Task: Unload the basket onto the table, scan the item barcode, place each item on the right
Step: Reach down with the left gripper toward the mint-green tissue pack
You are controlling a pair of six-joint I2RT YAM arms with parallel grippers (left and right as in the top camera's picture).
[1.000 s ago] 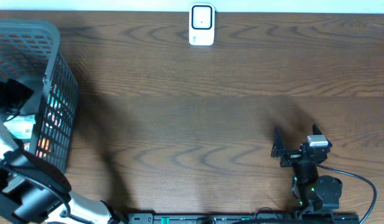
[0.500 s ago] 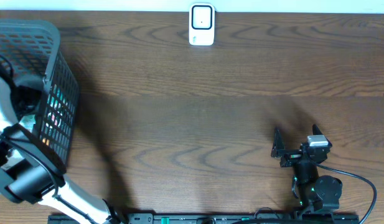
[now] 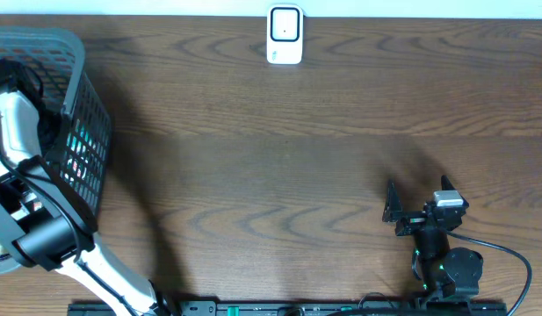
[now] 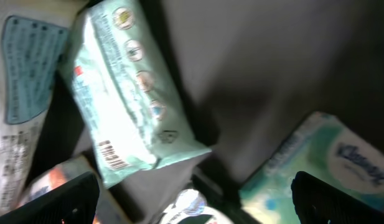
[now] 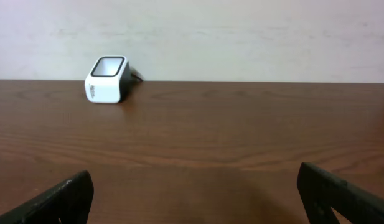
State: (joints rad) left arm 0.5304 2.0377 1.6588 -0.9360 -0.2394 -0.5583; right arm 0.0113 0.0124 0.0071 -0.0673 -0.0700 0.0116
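Mint-green soft plastic wipes pack (image 4: pixel 132 99), upper left, looks light, squashy, slippery; best pinched across its narrow width. Left gripper (image 4: pixel 195 202) and right gripper (image 5: pixel 195 199) spread wide, empty.

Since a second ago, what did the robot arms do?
The left arm slid farther into the basket, toward its far side. The left tool is open, holding nothing. The right arm and the scanner stayed put.

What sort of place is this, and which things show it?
Probably a mock shop checkout: a white barcode scanner stands on the wooden table, and a grey basket holds packaged goods like a wipes pack.
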